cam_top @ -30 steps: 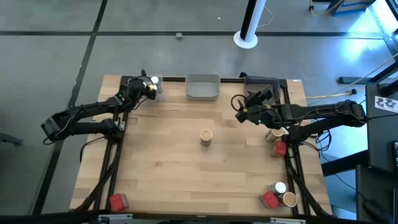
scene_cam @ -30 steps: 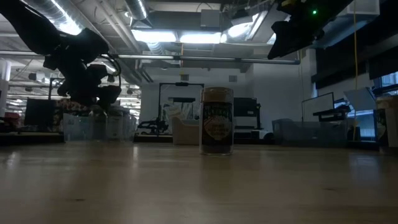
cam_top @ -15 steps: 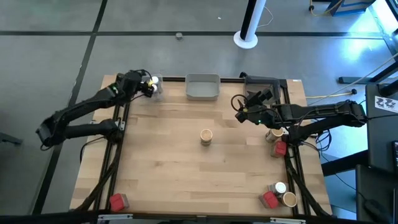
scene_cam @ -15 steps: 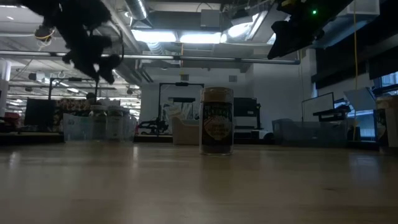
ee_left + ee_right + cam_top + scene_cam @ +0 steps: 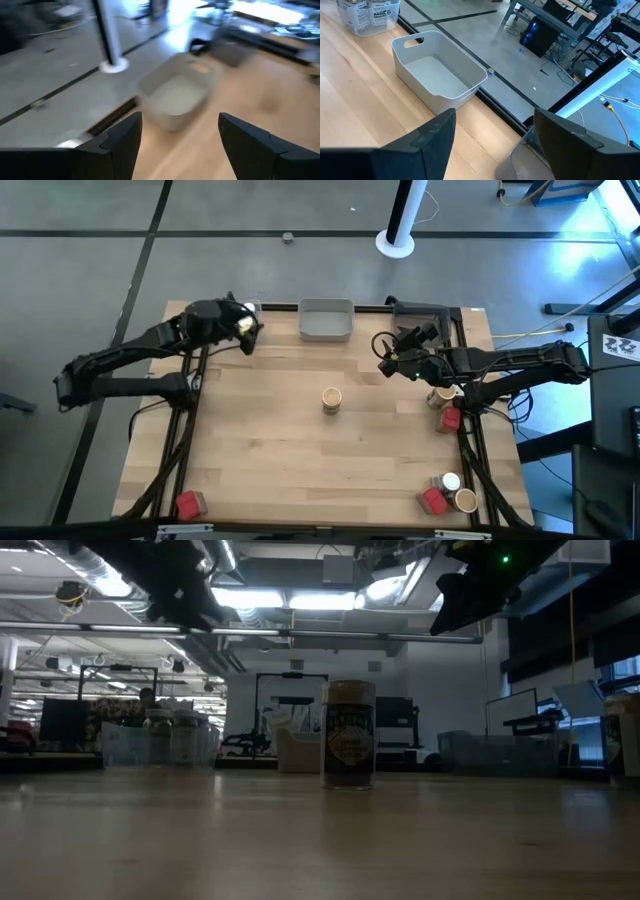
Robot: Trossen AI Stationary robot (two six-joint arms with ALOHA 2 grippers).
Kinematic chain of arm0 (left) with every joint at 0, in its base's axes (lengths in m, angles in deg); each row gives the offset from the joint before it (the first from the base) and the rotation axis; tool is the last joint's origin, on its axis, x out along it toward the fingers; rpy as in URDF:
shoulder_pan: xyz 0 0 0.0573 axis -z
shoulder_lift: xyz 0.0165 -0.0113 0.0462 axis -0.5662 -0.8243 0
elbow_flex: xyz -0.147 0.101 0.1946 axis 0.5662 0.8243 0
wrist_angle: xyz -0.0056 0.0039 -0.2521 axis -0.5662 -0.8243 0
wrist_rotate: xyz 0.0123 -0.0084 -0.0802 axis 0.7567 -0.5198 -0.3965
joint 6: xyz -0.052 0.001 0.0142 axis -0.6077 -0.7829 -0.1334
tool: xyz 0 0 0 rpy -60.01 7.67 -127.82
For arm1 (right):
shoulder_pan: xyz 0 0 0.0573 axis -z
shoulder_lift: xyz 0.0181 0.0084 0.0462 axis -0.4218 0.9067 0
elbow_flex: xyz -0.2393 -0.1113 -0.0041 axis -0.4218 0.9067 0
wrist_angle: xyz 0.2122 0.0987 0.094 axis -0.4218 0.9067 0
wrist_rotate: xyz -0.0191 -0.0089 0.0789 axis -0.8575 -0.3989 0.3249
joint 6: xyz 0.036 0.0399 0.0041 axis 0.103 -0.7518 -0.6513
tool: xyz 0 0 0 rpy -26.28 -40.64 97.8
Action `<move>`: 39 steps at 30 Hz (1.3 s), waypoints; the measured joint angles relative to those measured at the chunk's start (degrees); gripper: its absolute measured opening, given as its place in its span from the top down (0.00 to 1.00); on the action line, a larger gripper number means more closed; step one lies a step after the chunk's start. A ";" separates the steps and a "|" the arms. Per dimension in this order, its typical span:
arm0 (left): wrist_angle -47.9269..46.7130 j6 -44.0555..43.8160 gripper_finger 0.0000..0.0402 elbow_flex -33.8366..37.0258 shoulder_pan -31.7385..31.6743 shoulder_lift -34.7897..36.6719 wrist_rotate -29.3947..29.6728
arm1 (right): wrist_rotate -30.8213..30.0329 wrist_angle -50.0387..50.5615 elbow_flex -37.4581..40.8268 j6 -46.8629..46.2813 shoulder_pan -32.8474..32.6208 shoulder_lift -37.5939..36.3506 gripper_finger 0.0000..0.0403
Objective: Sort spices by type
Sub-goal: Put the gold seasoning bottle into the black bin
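Observation:
A tan-brown cylindrical jar [image 5: 332, 399] stands upright on its base at the table's middle and shows in the low view as the jar [image 5: 349, 735]. White-capped jars [image 5: 158, 736] stand in a clear tray [image 5: 250, 312] at the far left corner. My left gripper [image 5: 248, 328] hangs open in the air just beside that tray, and in its wrist view the left gripper [image 5: 180, 120] faces the grey tray [image 5: 175, 100]. My right gripper [image 5: 385, 365] waits open, raised over the table's right half, and the right gripper [image 5: 495, 115] holds nothing.
The grey tray [image 5: 326, 320] sits empty at the far edge's middle, with a dark tray [image 5: 425, 313] to its right. Jars [image 5: 441, 394] and a red packet [image 5: 450, 419] lie by the right edge, more spices [image 5: 448, 494] sit at the near right corner, and a red packet [image 5: 188, 504] at the near left.
My left gripper has risen from low over the clear tray at the far left corner and swung toward the table's right, turning to face the grey tray. The white-capped jars it stood in front of now show standing in the clear tray.

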 joint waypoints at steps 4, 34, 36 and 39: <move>4.90 0.61 0.39 0.00 6.00 -2.98 -0.80 | 1.89 -0.03 0.00 0.00 0.01 0.00 0.33; 31.76 20.65 0.39 0.04 17.64 -24.78 -0.75 | 28.72 46.63 -27.71 -21.61 0.01 -0.04 0.33; 30.44 20.71 0.39 0.04 18.08 -24.78 -0.71 | 31.33 51.21 -28.47 -26.28 0.01 -0.04 0.33; 28.05 20.77 0.39 0.04 18.58 -24.78 -0.75 | 35.76 57.95 -27.95 -33.74 -0.01 -0.04 0.33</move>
